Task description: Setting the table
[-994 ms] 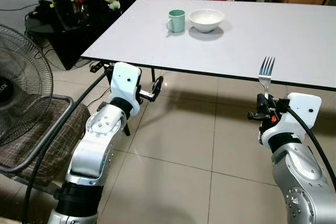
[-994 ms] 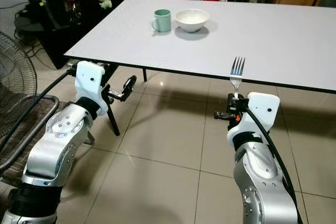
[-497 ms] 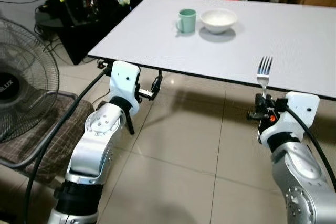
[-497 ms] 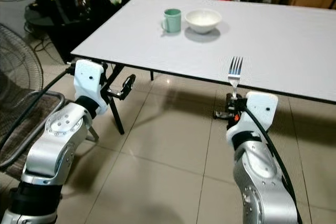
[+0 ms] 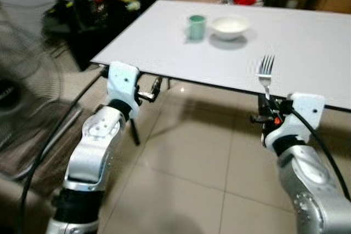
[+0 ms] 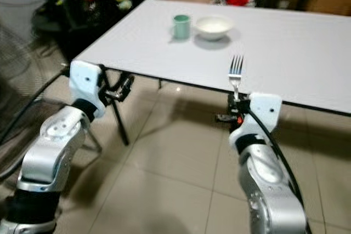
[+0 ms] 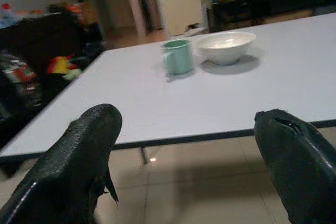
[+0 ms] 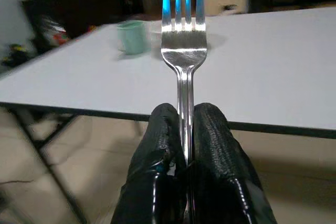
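The near edge of the white desk [image 5: 307, 42] is now seen closer to the arms than half a second ago, and the whole picture has shifted and blurred, so the camera is judged to have moved with the robot's walk; the things on the desk are not taken to have moved. This suggests the approach is nearly done and the fork is not yet set down.

One fork [image 5: 265, 72] is held upright, tines up, by the right tool [image 8: 188, 129], whose two black fingers are pressed together on the handle, just in front of the desk's near edge. The left tool [image 5: 154, 87] is held above desk height, just in front of the near left corner of the desk, its fingers [image 7: 84, 150] spread apart with nothing between them.

On the desk, toward its far left part, one green mug [image 5: 197, 27] and one white bowl [image 5: 230, 26] are seen just beside each other, the mug nearer the left edge. Two arms are counted. A fan [image 5: 22, 97] is seen blurred beside the left arm.
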You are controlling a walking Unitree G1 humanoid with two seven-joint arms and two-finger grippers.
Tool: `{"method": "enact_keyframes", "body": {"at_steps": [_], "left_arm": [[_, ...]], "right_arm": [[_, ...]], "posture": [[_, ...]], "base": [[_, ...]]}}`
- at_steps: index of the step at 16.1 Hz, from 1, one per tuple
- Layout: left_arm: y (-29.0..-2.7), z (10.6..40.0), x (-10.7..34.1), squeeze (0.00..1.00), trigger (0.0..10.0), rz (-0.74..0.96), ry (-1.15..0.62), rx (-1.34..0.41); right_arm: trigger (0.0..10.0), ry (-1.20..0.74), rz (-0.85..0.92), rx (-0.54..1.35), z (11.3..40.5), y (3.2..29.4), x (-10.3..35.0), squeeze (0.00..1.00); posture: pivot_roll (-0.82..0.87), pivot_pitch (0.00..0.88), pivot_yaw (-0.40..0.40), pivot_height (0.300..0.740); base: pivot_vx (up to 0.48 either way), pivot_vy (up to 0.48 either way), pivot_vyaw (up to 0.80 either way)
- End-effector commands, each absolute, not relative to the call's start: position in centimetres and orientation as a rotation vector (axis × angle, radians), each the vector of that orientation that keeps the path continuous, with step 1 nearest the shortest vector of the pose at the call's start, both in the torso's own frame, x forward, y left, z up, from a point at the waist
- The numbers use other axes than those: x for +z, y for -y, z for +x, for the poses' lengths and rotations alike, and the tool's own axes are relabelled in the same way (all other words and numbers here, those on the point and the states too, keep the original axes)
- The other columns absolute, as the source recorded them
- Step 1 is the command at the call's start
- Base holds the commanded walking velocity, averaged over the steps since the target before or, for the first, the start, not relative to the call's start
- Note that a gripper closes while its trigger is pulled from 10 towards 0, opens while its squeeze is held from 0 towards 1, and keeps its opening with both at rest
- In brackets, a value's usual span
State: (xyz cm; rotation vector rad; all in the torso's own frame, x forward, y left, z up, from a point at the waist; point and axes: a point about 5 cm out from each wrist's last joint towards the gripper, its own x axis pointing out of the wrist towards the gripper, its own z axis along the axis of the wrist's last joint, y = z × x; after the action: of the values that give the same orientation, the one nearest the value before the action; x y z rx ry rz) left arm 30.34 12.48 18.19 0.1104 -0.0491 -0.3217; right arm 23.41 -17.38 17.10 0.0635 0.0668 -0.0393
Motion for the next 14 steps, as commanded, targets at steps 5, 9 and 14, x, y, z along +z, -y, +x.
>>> {"method": "enact_keyframes", "body": {"at_steps": [5, 9, 14], "left_arm": [[-12.67, 30.38, 18.05, 0.00, 10.0, 0.118, 0.039, -0.320], [-12.63, 30.42, 18.07, 0.00, 10.0, 0.117, 0.041, -0.319], [-12.59, 30.50, 18.11, 0.00, 10.0, 0.116, 0.044, -0.319]], "right_arm": [[10.0, -0.090, -0.002, 0.008, 23.65, 16.70, 17.10, 0.00], [10.0, -0.089, -0.007, 0.006, 23.64, 16.78, 17.13, 0.00], [10.0, -0.089, -0.008, 0.006, 23.70, 16.83, 17.12, 0.00]], "posture": [[-0.05, 0.000, 0.066, 0.740], [-0.05, 0.000, 0.066, 0.740], [-0.05, 0.000, 0.064, 0.740]], "base": [[0.322, 0.000, 0.00], [0.319, 0.000, 0.00], [0.319, 0.000, 0.00]]}}
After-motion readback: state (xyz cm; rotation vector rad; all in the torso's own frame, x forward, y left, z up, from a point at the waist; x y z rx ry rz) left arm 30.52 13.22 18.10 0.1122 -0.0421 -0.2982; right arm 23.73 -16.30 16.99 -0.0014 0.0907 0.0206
